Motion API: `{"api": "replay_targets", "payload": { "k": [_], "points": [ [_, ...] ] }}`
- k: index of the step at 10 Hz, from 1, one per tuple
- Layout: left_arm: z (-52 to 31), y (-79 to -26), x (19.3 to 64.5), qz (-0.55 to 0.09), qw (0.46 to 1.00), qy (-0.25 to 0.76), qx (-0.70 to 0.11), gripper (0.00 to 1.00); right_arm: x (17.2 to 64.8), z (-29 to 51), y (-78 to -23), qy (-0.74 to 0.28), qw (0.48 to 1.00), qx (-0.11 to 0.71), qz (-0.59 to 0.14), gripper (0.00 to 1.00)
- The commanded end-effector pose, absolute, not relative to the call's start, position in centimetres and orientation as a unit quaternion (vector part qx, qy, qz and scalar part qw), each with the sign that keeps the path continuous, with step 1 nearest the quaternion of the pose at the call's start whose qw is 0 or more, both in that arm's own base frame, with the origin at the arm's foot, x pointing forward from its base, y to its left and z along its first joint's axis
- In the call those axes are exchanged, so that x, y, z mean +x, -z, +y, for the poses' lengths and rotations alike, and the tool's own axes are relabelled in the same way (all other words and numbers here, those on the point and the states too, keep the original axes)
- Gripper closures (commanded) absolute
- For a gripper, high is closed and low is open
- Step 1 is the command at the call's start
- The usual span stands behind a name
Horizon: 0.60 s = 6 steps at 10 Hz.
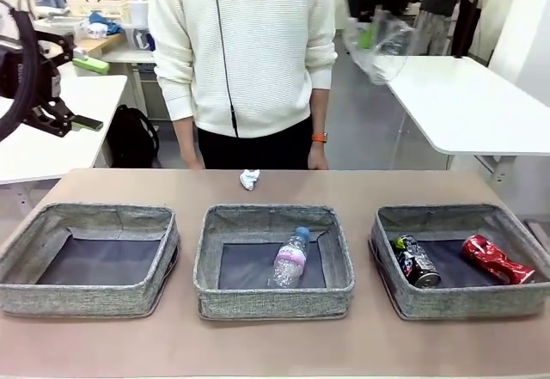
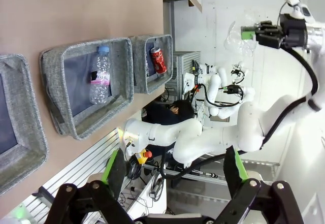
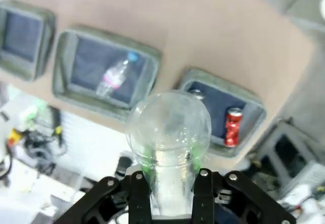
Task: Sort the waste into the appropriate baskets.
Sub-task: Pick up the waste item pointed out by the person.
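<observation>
Your right gripper (image 3: 170, 170) is clamped on the crumpled clear plastic (image 3: 167, 127), high above the baskets (image 3: 62, 74). It seems light, thin, easily crushed: grip the narrow end gently. Your left gripper (image 2: 175, 170) has its jaws apart.

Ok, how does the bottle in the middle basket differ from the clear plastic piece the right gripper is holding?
The bottle has a pink label and a blue cap; the clear plastic piece shows neither. The bottle lies on its side in the middle basket; the clear plastic piece is up in the air, clamped in the right gripper. Both are see-through plastic.
</observation>
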State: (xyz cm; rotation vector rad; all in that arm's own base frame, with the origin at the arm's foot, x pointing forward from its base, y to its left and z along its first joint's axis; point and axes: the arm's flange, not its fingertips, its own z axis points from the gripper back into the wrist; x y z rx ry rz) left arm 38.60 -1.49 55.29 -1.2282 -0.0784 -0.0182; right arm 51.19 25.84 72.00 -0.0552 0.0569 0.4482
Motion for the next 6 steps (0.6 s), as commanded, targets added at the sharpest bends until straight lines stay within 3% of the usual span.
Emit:
{"api": "replay_targets", "payload": {
  "k": [1,2,4,5,6],
  "points": [
    [-1.4,-55.6,38.4,-0.037,0.816,0.010,-0.577,0.00,49.0,28.6,-70.8,-0.370,0.917,-0.146,-0.015,0.69],
    [-1.4,-55.6,38.4,-0.037,0.816,0.010,-0.577,0.00,51.2,25.8,-72.0,-0.222,0.974,-0.027,0.028,0.69],
    [-1.4,-55.6,38.4,-0.037,0.816,0.010,-0.577,0.00,51.2,25.8,-72.0,-0.222,0.974,-0.027,0.028,0.69],
    [-1.4,-55.6,38.4,-0.037,0.816,0.010,-0.577,0.00,49.7,28.2,-71.9,-0.267,0.961,-0.072,0.021,0.69],
    [-1.4,-55.6,38.4,-0.037,0.816,0.010,-0.577,0.00,48.2,28.7,-72.8,-0.203,0.978,-0.046,-0.002,0.69]
  ]
}}
